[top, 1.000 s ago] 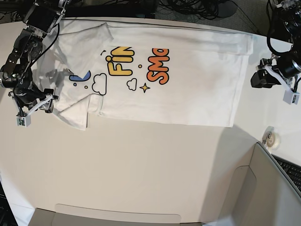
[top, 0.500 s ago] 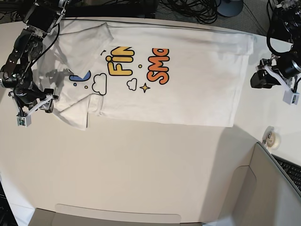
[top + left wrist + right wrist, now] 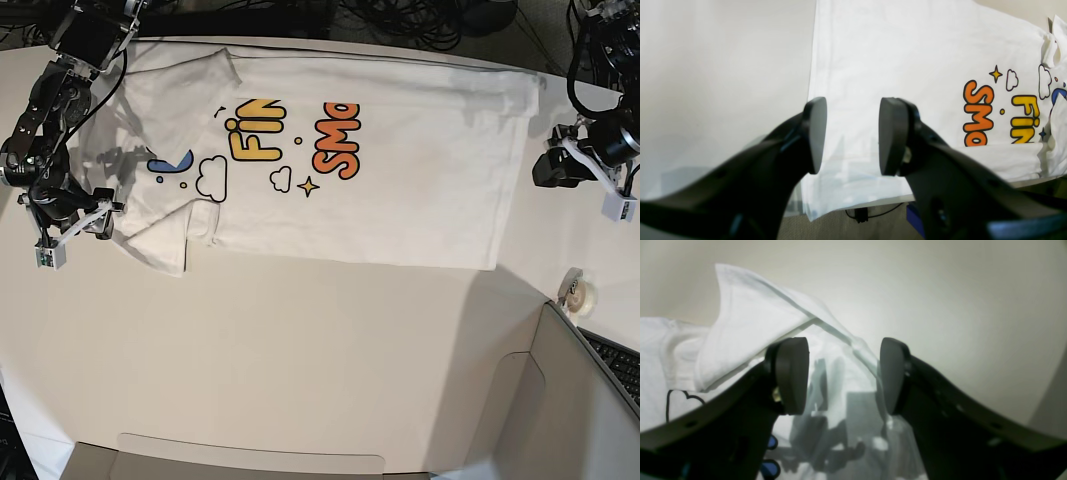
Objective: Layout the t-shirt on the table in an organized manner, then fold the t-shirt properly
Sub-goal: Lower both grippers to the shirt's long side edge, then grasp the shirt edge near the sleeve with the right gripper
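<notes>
I saw the t-shirt point(image 3: 380, 170) spread print-up on the table point(image 3: 300, 360); my left gripper point(image 3: 848, 135) and right gripper point(image 3: 843, 373) hovered at opposite ends, jaws spread, empty.

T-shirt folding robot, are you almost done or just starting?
Partly done. The t-shirt lies spread on the table with its far long edge already folded over, cutting off the printed words. Nothing is in hand: the left claw and right claw are both open and empty, one at each end of the shirt. Left to do: the near sleeve sticks out unfolded, and the remaining folds.
</notes>
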Robot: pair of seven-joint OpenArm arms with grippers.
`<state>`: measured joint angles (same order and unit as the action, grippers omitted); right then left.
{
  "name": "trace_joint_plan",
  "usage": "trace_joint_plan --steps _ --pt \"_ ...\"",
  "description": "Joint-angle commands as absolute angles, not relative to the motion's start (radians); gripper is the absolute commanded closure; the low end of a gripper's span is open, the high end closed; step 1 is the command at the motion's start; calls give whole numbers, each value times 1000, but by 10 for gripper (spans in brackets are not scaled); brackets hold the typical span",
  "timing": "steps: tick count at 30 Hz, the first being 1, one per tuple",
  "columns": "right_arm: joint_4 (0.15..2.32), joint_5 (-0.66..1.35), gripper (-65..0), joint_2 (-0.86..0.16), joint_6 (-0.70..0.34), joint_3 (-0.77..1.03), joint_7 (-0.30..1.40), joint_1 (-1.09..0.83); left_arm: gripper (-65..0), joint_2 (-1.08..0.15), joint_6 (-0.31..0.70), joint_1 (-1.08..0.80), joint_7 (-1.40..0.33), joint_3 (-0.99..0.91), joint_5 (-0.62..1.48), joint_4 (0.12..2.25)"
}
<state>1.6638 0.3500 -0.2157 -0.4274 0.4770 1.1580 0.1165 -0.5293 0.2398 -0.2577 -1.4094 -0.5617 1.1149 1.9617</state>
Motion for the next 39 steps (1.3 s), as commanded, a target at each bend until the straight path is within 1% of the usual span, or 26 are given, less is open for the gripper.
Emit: trace_joint_plan --steps 1,25,29,32,36,39 --pt "1681 360 -337 -231 -435 478 1138 137 -251 -550 242 -252 -1396 -567 1133 1974" --pt "1681 360 -337 -231 -435 478 1138 137 -251 -550 242 -251 -1396 -567 1133 1974" --pt "1682 360 -337 -231 -435 486 1138 137 -251 -558 242 -228 -1396 -611 1127 1969" --pt "1689 363 -337 -232 -435 487 1138 147 -251 -568 240 -160 -1396 -674 1125 1960" --pt "1689 363 -338 -232 -435 503 1138 166 -253 -564 239 -61 -1396 -682 1125 1877" --pt "1679 400 -338 -229 -435 572 1138 194 -253 -533 242 28 -1396 -687 1127 1692"
